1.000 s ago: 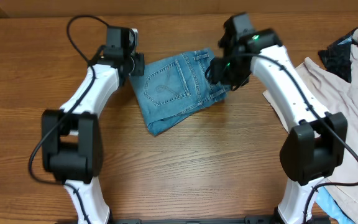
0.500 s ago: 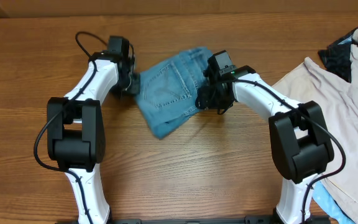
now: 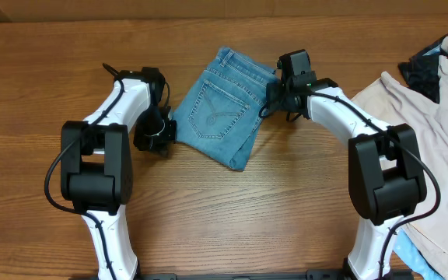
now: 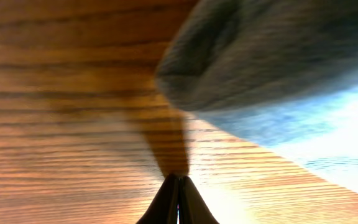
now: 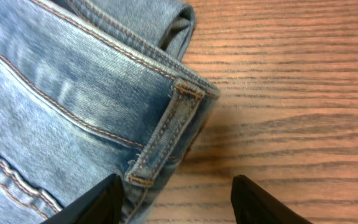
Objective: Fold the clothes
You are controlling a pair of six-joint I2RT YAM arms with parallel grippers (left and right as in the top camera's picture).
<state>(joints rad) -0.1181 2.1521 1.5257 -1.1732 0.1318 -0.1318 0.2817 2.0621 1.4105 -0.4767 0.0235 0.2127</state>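
status: jeans [image 3: 224, 105] lie folded into a compact bundle on the surface [image 3: 208, 225], at the far middle, between the two arms, with one back pocket [image 3: 218, 109] facing up. the bundle's long axis runs from the far end toward you, and its near end leans toward the left arm.

left pincer [image 3: 162, 138]: fingers together, holding nothing. it sits low on the surface just beside the near-left edge of the bundle. in the left wrist view the closed tips [image 4: 179, 196] point at bare wood, and the denim [image 4: 278, 62] lies ahead and to the right of them.

right pincer [image 3: 272, 95]: fingers apart, holding nothing. it stands at the far-right edge, over the waistband. in the right wrist view the fingers [image 5: 98, 202] straddle the spot where a belt loop [image 5: 166, 130] meets the edge of the cloth, with bare wood to the right.

judgement: the fold looks close to complete. if you need one more adjustment, note that each arm faces one long side of the bundle, so a push or pinch acts across the short axis. the right arm is the nearer one to the waistband end. the left arm is the nearer one to the near corner.

caution: beige cloth [image 3: 411, 117] lies well apart, on the right side of the surface. keep the right arm's travel clear of it.
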